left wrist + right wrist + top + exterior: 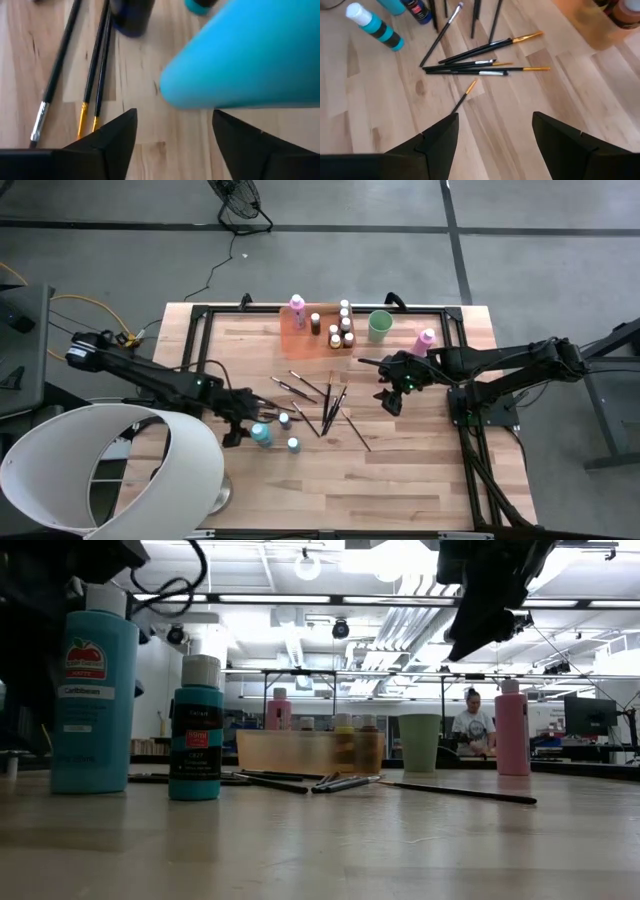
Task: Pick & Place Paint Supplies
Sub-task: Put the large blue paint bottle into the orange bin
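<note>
Two dark robot arms reach over a wooden table from opposite sides. The left gripper sits low near the table's left-centre, its fingers spread wide, right beside a large teal paint bottle that fills its wrist camera (nothing is held between the fingers). Two smaller bottles with white caps, one teal and one dark blue, stand close by. The right gripper hovers above the table right of centre, fingers also wide apart and empty. Between the two grippers, a loose scatter of thin dark-handled paintbrushes lies flat on the wood, several crossing each other. At the far edge, a translucent orange tray holds a pink bottle and several brown bottles. Just right of it stands a light green cup, then another pink bottle further right. Beyond the table, a person sits in the room behind.
</note>
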